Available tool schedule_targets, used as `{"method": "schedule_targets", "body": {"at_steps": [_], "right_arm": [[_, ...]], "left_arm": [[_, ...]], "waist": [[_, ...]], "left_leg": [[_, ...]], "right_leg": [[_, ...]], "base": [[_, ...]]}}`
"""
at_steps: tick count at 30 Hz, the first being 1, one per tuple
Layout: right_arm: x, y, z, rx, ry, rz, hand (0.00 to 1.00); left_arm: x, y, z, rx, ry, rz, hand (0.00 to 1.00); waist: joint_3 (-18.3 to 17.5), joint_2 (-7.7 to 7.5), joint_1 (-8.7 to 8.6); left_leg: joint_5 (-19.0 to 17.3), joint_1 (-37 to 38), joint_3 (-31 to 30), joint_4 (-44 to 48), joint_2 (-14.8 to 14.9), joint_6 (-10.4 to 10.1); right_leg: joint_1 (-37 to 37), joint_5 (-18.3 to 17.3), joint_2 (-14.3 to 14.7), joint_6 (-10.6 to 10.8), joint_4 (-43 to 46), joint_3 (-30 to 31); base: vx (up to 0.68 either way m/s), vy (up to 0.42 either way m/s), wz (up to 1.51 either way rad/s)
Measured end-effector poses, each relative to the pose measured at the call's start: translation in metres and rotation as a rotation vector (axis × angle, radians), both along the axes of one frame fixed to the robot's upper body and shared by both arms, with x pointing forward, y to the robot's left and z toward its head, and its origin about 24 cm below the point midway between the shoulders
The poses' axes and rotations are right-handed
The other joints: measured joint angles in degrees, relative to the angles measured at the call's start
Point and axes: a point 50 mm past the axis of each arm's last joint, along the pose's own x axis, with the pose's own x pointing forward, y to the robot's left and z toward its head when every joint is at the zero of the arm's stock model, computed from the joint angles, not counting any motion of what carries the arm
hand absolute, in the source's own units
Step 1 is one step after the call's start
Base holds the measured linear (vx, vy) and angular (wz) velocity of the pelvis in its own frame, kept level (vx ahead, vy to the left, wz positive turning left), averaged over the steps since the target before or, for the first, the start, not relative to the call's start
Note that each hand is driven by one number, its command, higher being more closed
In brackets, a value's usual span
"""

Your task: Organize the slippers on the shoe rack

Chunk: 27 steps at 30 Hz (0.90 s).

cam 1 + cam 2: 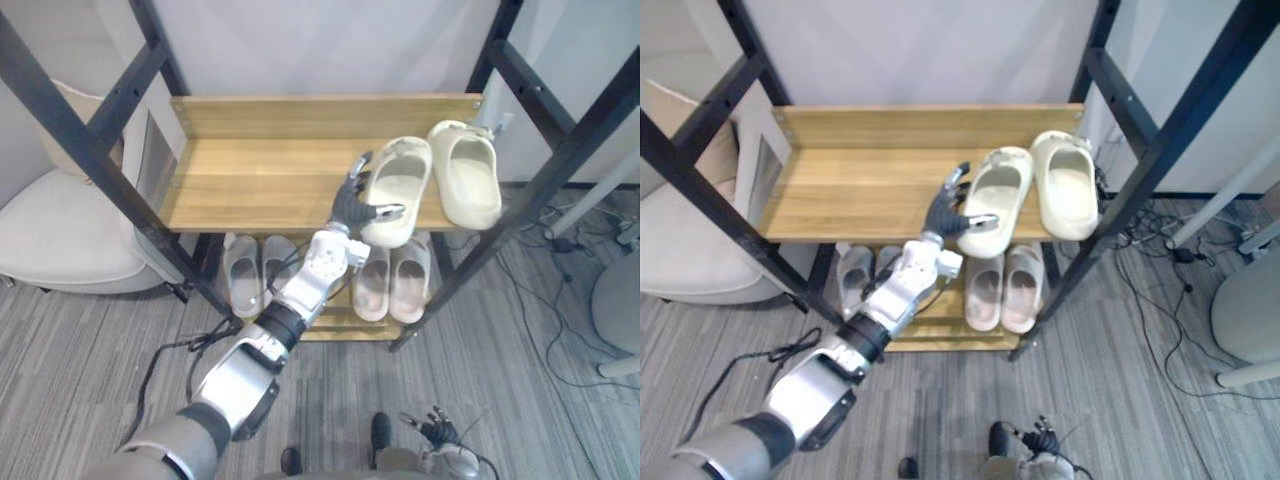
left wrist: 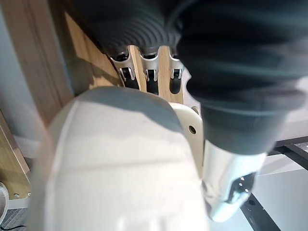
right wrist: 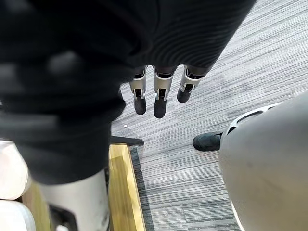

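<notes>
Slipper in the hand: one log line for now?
left hand: grips cream slipper | place: top shelf, beside other slipper | right hand: open, idle

Your 2 head cameras look steeply down from above the wooden shoe rack with black metal frame (image 1: pixel 260 170), both sharing it and the grey striped carpet (image 1: pixel 90 330). Your left wrist camera sits right against a cream foam slipper (image 2: pixel 120 168); your right wrist camera faces the carpet.

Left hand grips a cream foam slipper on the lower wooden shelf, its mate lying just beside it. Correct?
Wrong level. In the left eye view the left hand grips the cream foam slipper on the top wooden shelf, its mate just beside it.
</notes>
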Motion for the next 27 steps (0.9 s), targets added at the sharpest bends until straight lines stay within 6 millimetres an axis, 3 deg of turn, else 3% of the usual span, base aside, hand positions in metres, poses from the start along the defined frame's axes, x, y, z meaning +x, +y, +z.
{"method": "schedule_targets", "body": {"at_steps": [12, 24, 27], "right_arm": [[0.001, 0.003, 0.003, 0.011, -0.029, -0.049, 0.00], [0.003, 0.003, 0.005, 0.011, -0.048, -0.060, 0.00], [0.004, 0.005, 0.005, 0.012, -0.050, -0.050, 0.00]], "left_arm": [[0.013, 0.007, 0.015, -0.090, 0.031, 0.054, 0.00], [0.014, 0.008, 0.020, -0.139, 0.049, 0.062, 0.00], [0.011, 0.015, 0.019, -0.184, 0.044, 0.075, 0.00]], "waist": [[0.19, -0.30, 0.20], [0.31, -0.32, 0.20], [0.43, -0.16, 0.16]], "left_leg": [[-0.58, 0.23, 1.77, -0.10, 0.67, -0.40], [-0.65, -0.11, 1.25, 0.05, 0.83, -0.54], [-0.64, -0.10, 0.76, 0.11, 0.84, -0.52]], "right_leg": [[-0.68, -0.10, 0.57, 0.15, 0.01, 1.12], [-0.66, -0.12, 0.65, 0.16, 0.01, 0.49], [-0.36, -0.12, 0.64, 0.16, 0.01, -0.45]], "base": [[0.01, -0.011, -0.06], [-0.01, -0.004, 0.01], [0.00, -0.020, 0.08]]}}
